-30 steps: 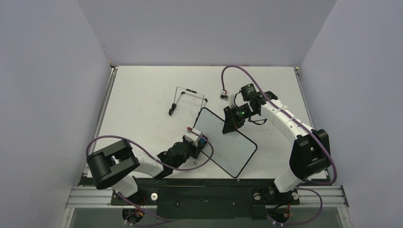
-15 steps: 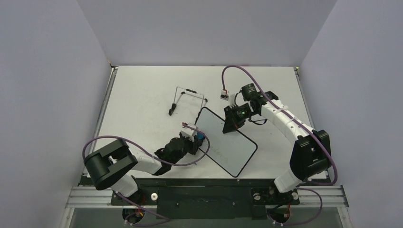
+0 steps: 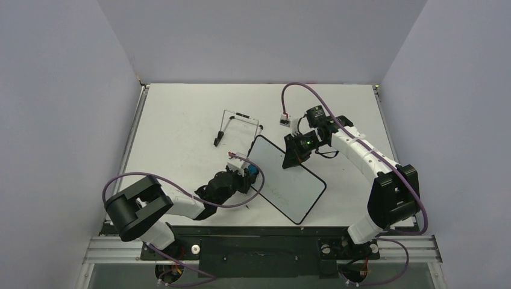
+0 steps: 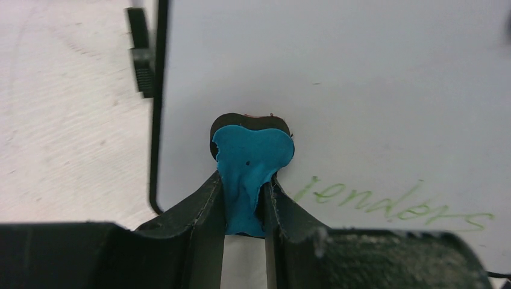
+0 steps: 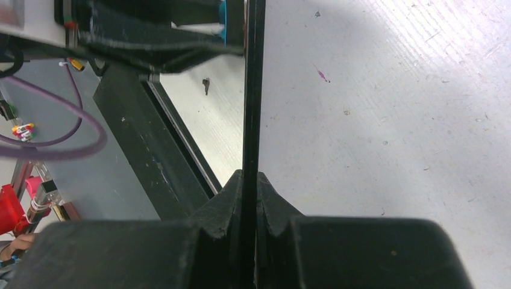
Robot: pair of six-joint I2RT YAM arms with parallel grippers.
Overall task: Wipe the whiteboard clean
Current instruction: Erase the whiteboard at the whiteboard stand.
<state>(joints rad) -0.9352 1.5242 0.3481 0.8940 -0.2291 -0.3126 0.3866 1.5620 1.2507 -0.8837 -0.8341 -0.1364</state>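
Observation:
The whiteboard [image 3: 289,180], white with a thin black frame, is held tilted over the table's middle. My right gripper [image 3: 288,160] is shut on its upper right edge; in the right wrist view the frame [image 5: 253,90] runs edge-on between the jaws of the gripper [image 5: 250,177]. My left gripper [image 3: 251,175] is shut on the small blue eraser [image 4: 252,159] and presses it on the board [image 4: 361,78] near its left edge. Green handwriting [image 4: 391,201] lies just right of the eraser.
The thin silver wire stand [image 3: 236,126] lies on the table behind the board. A small dark piece shows beside the board's left frame. The table's front rail [image 3: 259,232] is near the arm bases. Purple cables loop beside both arms.
My left gripper with the eraser has slid up and left along the board's left edge. The right gripper and the board have not moved.

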